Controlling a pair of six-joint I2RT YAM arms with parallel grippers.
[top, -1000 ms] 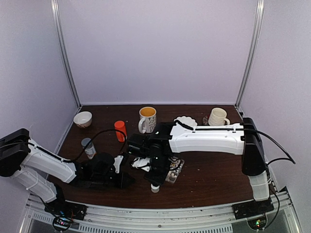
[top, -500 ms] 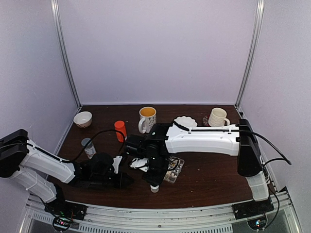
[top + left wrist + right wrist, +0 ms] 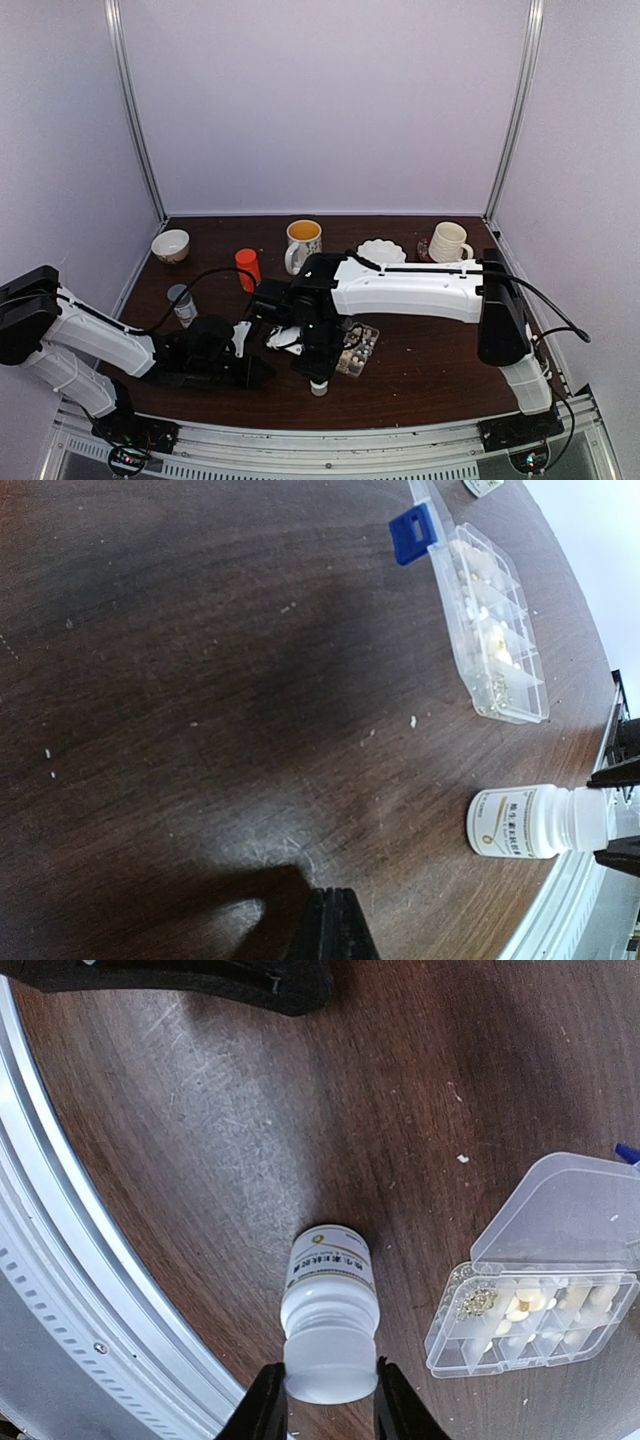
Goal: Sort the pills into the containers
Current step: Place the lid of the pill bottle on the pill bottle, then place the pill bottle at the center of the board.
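Note:
The clear organizer box (image 3: 566, 1318) lies open on the brown table, lid (image 3: 560, 1210) swung back, blue latch (image 3: 412, 532) showing. Whitish and tan pills (image 3: 515, 1312) fill several of its compartments (image 3: 490, 630). My right gripper (image 3: 330, 1405) is shut on the neck of a small white bottle (image 3: 330, 1290), held upright just left of the box (image 3: 357, 345) near the front edge. I cannot tell whether its base touches the table. A stray pill (image 3: 413, 720) lies on the wood. My left gripper (image 3: 335, 925) is shut and empty, low over the table left of the bottle (image 3: 530, 822).
Along the back stand a small bowl (image 3: 170, 244), an orange bottle (image 3: 247, 266), a mug with a yellow inside (image 3: 303, 243), a white scalloped dish (image 3: 381, 250) and a white mug (image 3: 448, 241). A grey-capped bottle (image 3: 181, 303) is at the left. The metal front rail (image 3: 60, 1260) runs close to the bottle.
The right arm's forearm and elbow have swung a little to the left. The white bottle in its gripper stays in the same spot. The left arm has not moved.

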